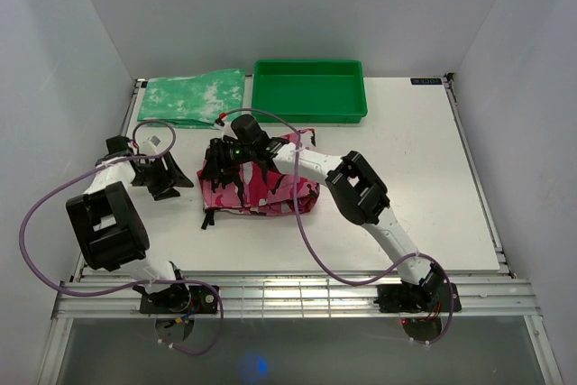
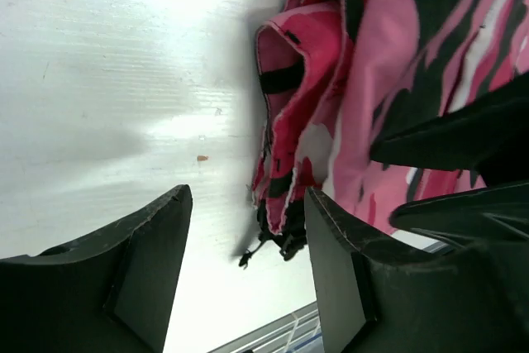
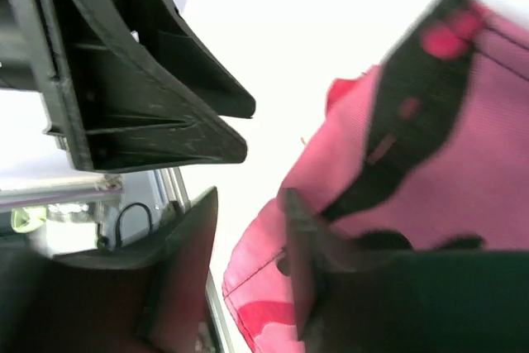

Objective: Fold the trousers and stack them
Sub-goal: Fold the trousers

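The trousers, in pink, white and black camouflage print, lie bunched in a rough fold at the table's middle. My left gripper is open and empty, low over bare table just left of them. In the left wrist view the trousers' edge and a dangling drawstring lie beyond the fingers. My right gripper is open at the trousers' upper left corner. In the right wrist view the pink cloth lies against one finger, not pinched.
A green tray stands at the back centre. A folded mottled green-and-white cloth lies to its left. The white table stretches to the right. The two grippers are close together at the trousers' left side.
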